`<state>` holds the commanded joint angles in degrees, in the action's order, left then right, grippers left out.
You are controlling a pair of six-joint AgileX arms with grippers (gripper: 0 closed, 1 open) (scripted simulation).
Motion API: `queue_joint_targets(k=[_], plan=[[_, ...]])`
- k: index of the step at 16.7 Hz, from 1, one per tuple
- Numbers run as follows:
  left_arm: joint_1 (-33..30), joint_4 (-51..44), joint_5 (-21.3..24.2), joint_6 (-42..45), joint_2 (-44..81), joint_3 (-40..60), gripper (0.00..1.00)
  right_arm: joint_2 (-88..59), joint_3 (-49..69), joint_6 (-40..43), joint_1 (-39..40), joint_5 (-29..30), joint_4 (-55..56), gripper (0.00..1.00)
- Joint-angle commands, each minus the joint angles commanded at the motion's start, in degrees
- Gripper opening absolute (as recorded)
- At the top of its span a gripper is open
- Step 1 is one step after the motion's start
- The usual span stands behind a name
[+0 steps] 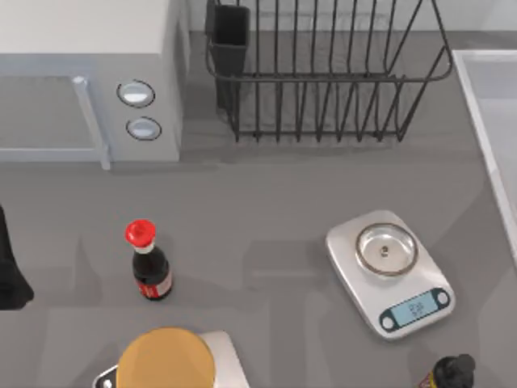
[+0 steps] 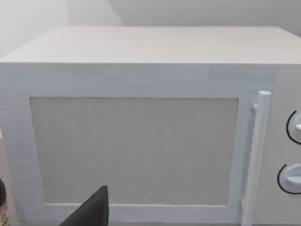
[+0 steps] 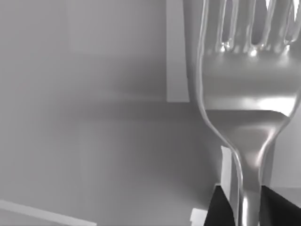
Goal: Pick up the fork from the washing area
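The right gripper holds the fork by its thin neck, one dark finger on each side. The fork is right up close to the right wrist camera, its prongs pointing away. Behind it lies grey sink floor and a pale rim.

From above, the washing area sits at 3 o'clock on the table's edge. The kitchen scale is at about 4 o'clock, the red-capped bottle at 8 o'clock. Farther back, the black dish rack is at 12 o'clock and the microwave at 10 o'clock.

The left arm waits at 9 o'clock, facing the microwave; I cannot tell if its fingers are apart.
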<state>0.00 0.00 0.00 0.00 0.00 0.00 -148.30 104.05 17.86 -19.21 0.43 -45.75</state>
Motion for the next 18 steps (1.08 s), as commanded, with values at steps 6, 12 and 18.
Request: queue_joint_targets(k=[6, 12, 18], plan=[[0.0, 0.0, 0.0, 0.0, 0.0, 0.0, 1.00, 3.9, 4.0, -0.6, 0.1, -0.8, -5.1, 0.00], [0.0, 0.0, 0.0, 0.0, 0.0, 0.0, 1.00, 9.9, 14.9, -0.5, 0.0, -0.9, -23.4, 0.00], [0.0, 0.0, 0.0, 0.0, 0.0, 0.0, 1.00, 12.3, 18.2, -0.5, 0.1, -0.9, -28.0, 0.00]])
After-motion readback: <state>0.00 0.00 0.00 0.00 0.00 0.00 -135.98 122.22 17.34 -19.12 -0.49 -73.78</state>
